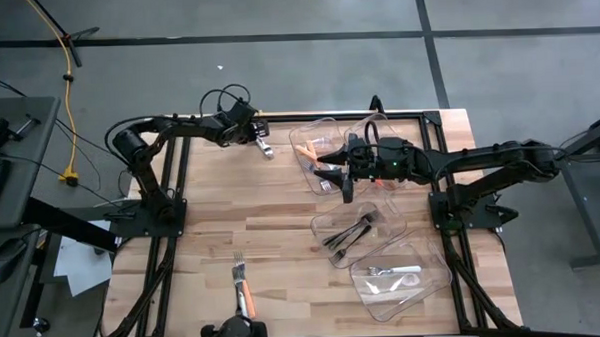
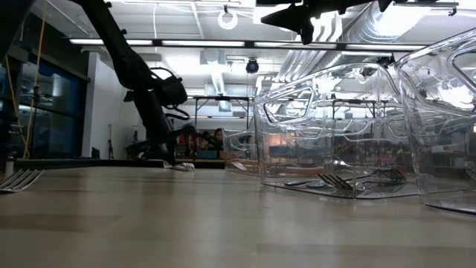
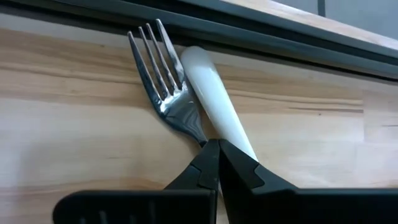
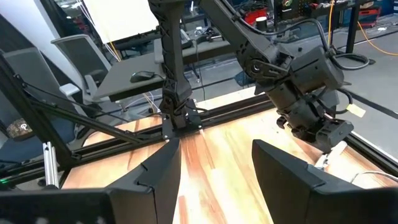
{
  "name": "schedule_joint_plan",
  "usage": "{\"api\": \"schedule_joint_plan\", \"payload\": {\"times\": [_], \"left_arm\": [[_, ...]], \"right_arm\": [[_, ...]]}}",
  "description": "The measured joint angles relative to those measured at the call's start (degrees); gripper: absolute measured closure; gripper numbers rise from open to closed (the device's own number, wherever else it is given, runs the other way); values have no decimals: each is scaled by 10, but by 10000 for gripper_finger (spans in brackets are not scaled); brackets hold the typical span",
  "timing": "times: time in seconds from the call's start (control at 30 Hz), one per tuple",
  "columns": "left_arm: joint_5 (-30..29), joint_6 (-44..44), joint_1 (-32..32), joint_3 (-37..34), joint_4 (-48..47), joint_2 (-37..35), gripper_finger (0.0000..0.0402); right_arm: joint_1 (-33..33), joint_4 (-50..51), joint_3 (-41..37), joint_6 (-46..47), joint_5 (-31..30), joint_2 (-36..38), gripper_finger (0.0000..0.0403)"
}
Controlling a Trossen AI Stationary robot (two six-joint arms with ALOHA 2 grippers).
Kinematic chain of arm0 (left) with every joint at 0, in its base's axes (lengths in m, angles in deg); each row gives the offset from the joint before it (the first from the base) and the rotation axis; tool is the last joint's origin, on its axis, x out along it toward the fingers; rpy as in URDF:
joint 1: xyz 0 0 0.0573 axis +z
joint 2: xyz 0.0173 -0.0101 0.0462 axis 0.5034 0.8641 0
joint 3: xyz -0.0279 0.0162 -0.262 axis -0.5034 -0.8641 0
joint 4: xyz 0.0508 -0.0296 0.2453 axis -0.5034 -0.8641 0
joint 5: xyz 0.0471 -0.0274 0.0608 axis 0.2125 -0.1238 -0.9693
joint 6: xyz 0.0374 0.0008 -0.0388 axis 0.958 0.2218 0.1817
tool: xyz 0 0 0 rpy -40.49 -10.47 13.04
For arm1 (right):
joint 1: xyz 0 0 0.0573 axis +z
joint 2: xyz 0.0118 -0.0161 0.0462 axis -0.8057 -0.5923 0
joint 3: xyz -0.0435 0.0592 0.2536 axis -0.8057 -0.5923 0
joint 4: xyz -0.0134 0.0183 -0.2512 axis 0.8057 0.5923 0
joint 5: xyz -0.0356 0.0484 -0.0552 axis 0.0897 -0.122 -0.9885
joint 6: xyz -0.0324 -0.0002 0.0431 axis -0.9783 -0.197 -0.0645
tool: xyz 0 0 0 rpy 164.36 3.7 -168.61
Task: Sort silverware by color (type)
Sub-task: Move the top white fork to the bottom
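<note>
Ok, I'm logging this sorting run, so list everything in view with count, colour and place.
White-handled piece: one, at the far table edge, pinched by the left gripper.
Orange-handled fork: one, loose near the front edge.
Clear bins: four on the right, two side by side at the far end; a far one holds orange-handled pieces, middle dark ones, near white-handled ones.
Table: one, light wood.
Left gripper: shut on the white-handled piece.
Right gripper: open, above the far bins.

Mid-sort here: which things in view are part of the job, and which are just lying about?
Job: white-handled piece in left pincer; orange fork loose on table; dark forks; white piece; orange pieces; right pincer.
Lying about: yellow cable; chair.
</note>
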Motion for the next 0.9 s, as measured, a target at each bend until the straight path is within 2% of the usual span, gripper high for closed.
{"api": "schedule_joint_plan", "payload": {"times": [0.2, 0.43, 0.77, 0.9], "left_arm": [[3, 6, -1, 0, -5, 1, 401], [19, 75, -1, 1, -72, -8, 401], [24, 154, -4, -6, -201, -72, 401], [24, 163, -14, -37, -231, -109, 401]], "right_arm": [[0, 0, 0, 0, 0, 0, 220], [0, 0, 0, 0, 0, 0, 220], [0, 0, 0, -2, -12, 0, 220], [0, 0, 0, -2, -17, 0, 220]]}}
